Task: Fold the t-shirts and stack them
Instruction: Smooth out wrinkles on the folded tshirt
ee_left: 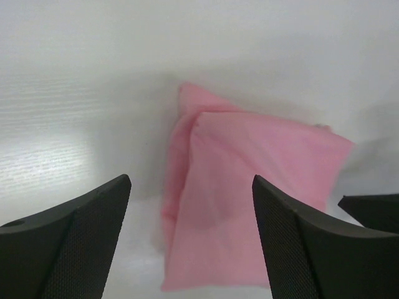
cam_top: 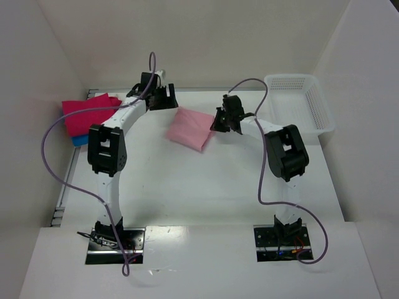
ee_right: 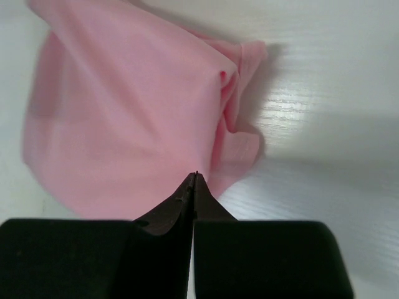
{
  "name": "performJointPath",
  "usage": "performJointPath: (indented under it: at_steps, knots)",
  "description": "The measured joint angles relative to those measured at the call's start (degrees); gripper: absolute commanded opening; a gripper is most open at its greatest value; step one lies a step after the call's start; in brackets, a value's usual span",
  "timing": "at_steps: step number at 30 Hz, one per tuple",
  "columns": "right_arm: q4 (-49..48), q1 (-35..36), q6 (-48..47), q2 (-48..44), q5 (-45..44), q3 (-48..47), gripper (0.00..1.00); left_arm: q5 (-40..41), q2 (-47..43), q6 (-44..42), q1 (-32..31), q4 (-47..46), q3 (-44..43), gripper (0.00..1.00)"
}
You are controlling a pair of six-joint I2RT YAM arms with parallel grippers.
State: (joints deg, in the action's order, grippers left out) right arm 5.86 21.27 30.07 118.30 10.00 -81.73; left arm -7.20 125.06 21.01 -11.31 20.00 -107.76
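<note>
pink t-shirt [ee_left: 249,205]: soft matt cloth | table [ee_left: 62,143]: smooth, faint sheen | basket [cam_top: 298,103]: plastic mesh | fingers [ee_left: 68,249]: matt black, finely textured

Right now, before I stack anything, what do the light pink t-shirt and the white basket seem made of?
Light pink t-shirt: soft, matte cloth, possibly cotton; it creases and lies in limp folds. White basket: likely rigid plastic, smooth finish; its walls are a regular open mesh.

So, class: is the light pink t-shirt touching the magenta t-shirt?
Apart: top view shows table and the left arm between light pink t-shirt and magenta t-shirt.
</note>
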Motion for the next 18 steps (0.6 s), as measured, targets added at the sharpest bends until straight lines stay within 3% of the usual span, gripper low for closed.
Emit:
performJointPath:
  at_steps: [7, 9, 13, 15, 18]
  knots:
    - [0.3, -0.3, -0.4, -14.4, -0.3, 2.3, 0.01, -4.3, -12.2, 0.2, 0.0, -1.2, 9.0, 0.87]
    - [-0.5, -0.3, -0.3, -17.7, 0.1, 4.4, 0.01, -5.6, -13.2, 0.3, -0.2, -1.4, 12.4, 0.82]
    - [-2.7, -0.3, 0.4, -19.8, 1.2, 9.4, 0.01, -6.7, -13.3, 1.2, -1.4, -1.6, 20.8, 0.58]
    - [-2.8, -0.3, 0.6, -18.7, 1.7, 11.0, 0.01, -6.8, -13.3, 1.9, -2.2, -1.5, 24.2, 0.39]
    - [-2.7, -0.2, 0.8, -15.2, 2.6, 10.7, 0.0, -6.6, -13.1, 2.9, -3.2, -1.1, 26.3, 0.29]
